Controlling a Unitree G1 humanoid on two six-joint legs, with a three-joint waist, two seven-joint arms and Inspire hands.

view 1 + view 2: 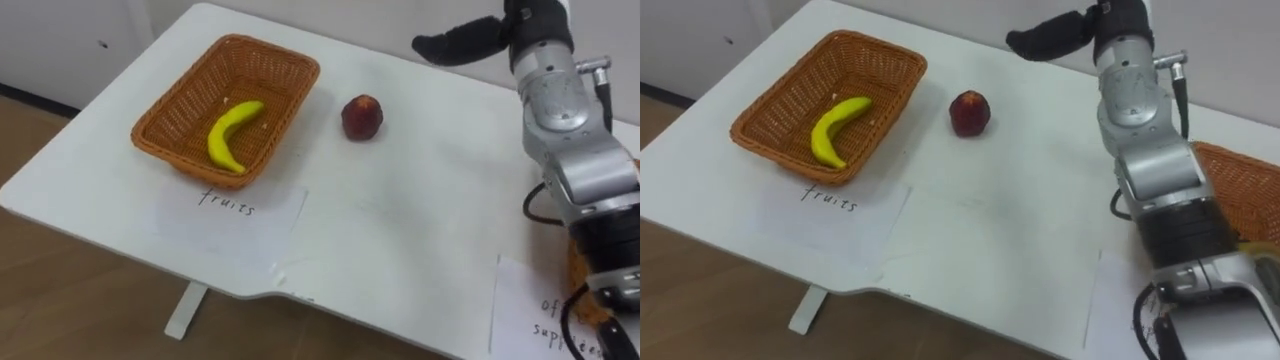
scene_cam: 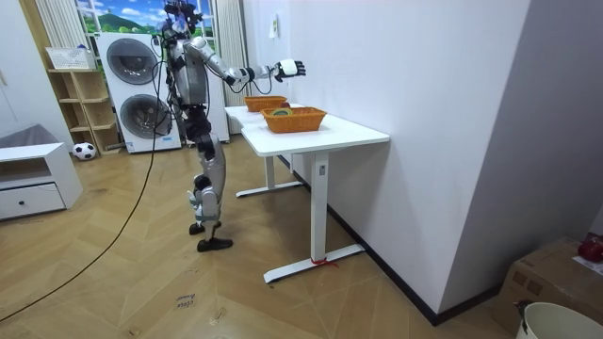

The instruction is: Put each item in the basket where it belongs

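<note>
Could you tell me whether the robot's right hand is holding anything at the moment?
Nothing: the right hand hovers open above the table, fingers straight and empty.

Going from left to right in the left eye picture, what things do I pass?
basket → banana lying inside it → red fruit → robot hand

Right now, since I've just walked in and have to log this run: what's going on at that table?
The robot stands at the white table, sorting. A yellow banana already lies in the orange woven wicker basket. A dark red apple sits on the table beside that basket, untouched. The robot's right hand, open and empty, hangs above the table beyond the apple.
</note>
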